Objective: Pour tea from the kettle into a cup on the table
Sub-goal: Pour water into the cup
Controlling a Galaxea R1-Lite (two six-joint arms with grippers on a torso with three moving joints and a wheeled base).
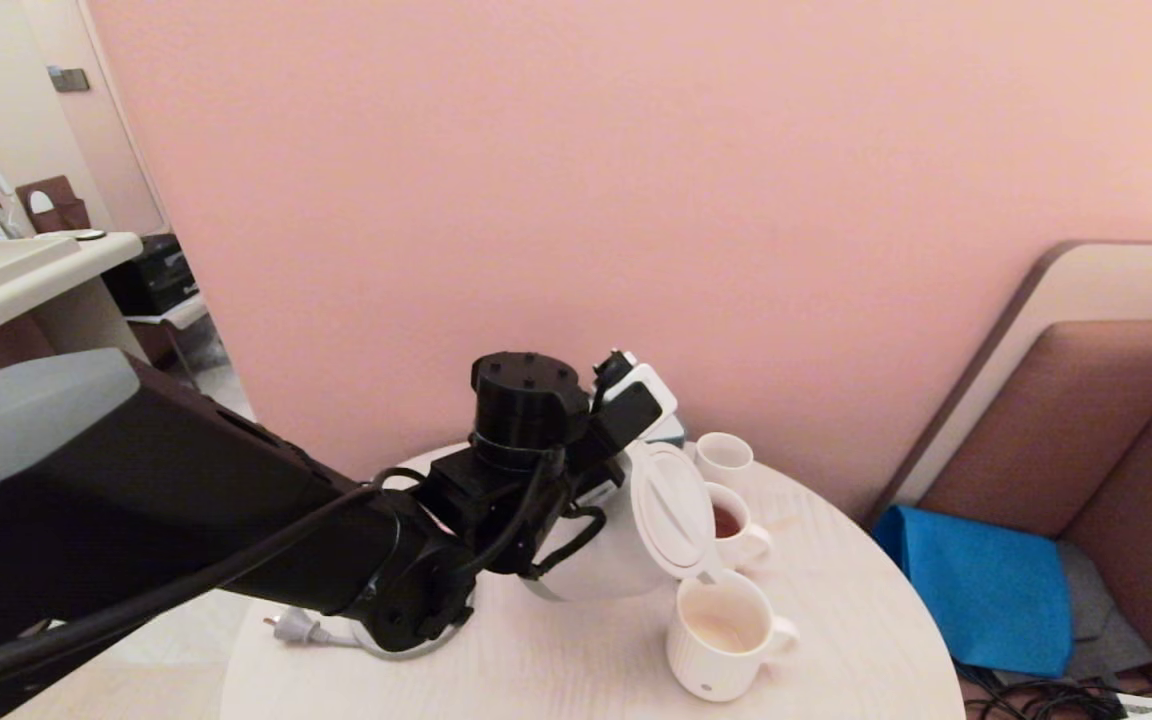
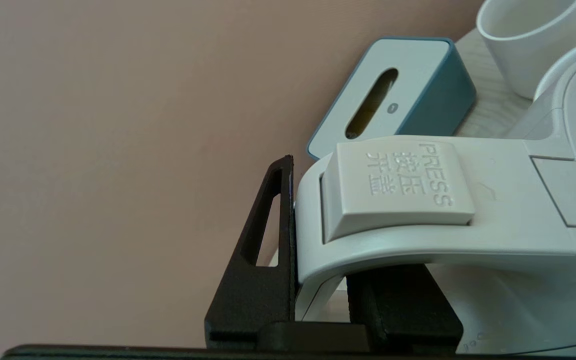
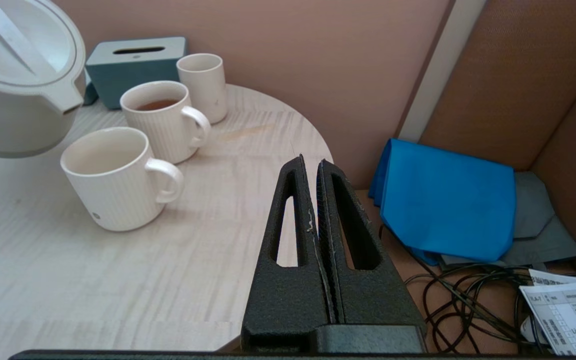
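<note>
White plastic kettle [image 1: 626, 540] being clamped by its handle between the left gripper [image 2: 318, 280] jaws, tipping spout-down over the cup [image 1: 721, 635] on the table [image 1: 556, 660]. Possibly slipping in that narrow grip, splashing tea [image 1: 719, 630] past the rim onto the neighbouring mug [image 1: 736, 530]. Right gripper [image 3: 313, 200] idling closed and empty, off the table edge.

The kettle [image 1: 616, 560] is white, the cup [image 1: 721, 635] white with faint vertical ribs, a small grey dot and a pale orange tint inside. The table [image 1: 556, 670] shows whitish wood grain. A second ribbed mug [image 3: 160, 120] holds dark red-brown tea; the tissue box [image 3: 130, 67] is teal, the cloth [image 3: 445, 200] bright blue.
</note>
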